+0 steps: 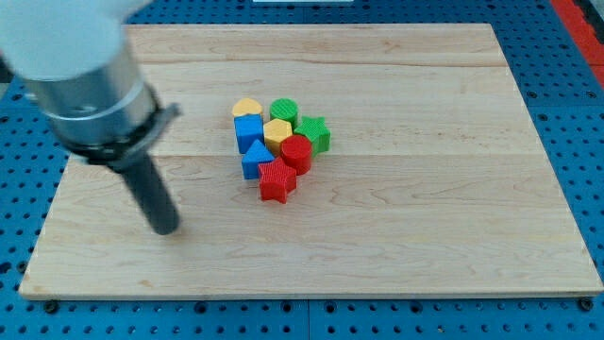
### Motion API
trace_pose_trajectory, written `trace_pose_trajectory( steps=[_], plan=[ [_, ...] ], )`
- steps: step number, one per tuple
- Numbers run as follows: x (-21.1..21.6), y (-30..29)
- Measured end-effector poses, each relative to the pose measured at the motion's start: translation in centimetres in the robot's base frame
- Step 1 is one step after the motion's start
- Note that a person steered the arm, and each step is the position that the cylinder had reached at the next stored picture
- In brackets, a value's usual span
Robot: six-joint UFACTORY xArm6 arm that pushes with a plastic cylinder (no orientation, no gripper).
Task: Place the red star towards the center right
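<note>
The red star (276, 180) lies at the bottom of a tight cluster of blocks near the middle of the wooden board (453, 170). It touches the red cylinder (296, 151) above it to the right and the blue triangle (254, 159) to its upper left. My tip (166, 228) rests on the board well to the left of the star and slightly lower, apart from all blocks.
The cluster also holds a blue cube (247, 131), a yellow heart (247, 108), a yellow hexagon (277, 131), a green cylinder (284, 110) and a green star (313, 133). The arm's grey body (80, 66) covers the view's upper left.
</note>
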State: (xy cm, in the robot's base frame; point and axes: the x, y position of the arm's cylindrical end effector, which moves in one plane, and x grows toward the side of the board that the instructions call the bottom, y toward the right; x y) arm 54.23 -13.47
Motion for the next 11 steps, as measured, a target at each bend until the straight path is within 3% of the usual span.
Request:
trace_pose_trajectory(
  steps=[1,4,7,8,10,11],
  plan=[
    [-0.3,2.1],
    [-6.8,10.9],
    [-6.7,23.5],
    [-5.6,24.4],
    [-16.2,23.9],
    [-19.4,25.3]
  ],
)
